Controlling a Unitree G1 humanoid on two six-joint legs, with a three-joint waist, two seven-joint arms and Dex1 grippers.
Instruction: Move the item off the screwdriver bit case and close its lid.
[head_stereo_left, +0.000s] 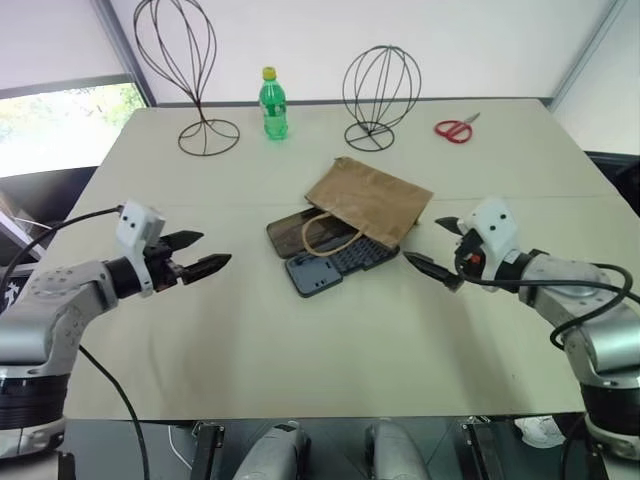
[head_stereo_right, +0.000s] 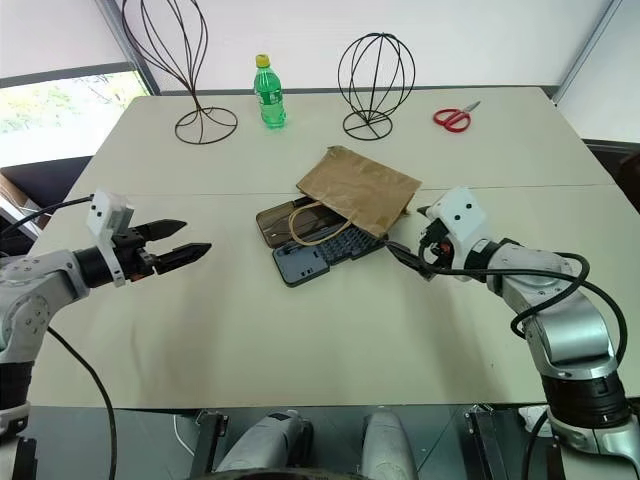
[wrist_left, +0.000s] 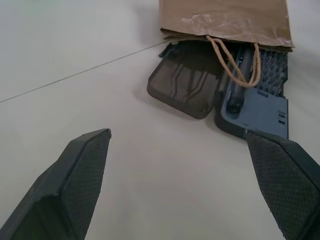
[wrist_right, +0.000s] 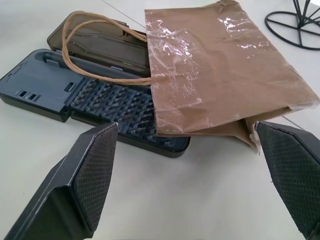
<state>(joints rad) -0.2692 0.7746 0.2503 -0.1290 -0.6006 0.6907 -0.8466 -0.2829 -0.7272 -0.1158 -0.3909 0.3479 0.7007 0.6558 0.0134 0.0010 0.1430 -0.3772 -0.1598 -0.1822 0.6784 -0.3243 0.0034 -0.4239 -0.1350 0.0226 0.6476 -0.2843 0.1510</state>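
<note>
the screwdriver bit case (head_stereo_left: 330, 268) lies open near the middle of the tabletop (head_stereo_left: 300, 360), with its lid (head_stereo_left: 295, 232) flat beside it. a brown paper bag (head_stereo_left: 372, 200) covers its far part. the left gripper (head_stereo_left: 212, 250) and the right gripper (head_stereo_left: 425, 242) hover at either side, fingers spread, holding nothing.

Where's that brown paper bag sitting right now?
In the head view, the brown paper bag lies on the open screwdriver bit case, covering its right end, just left of the right gripper.
</note>
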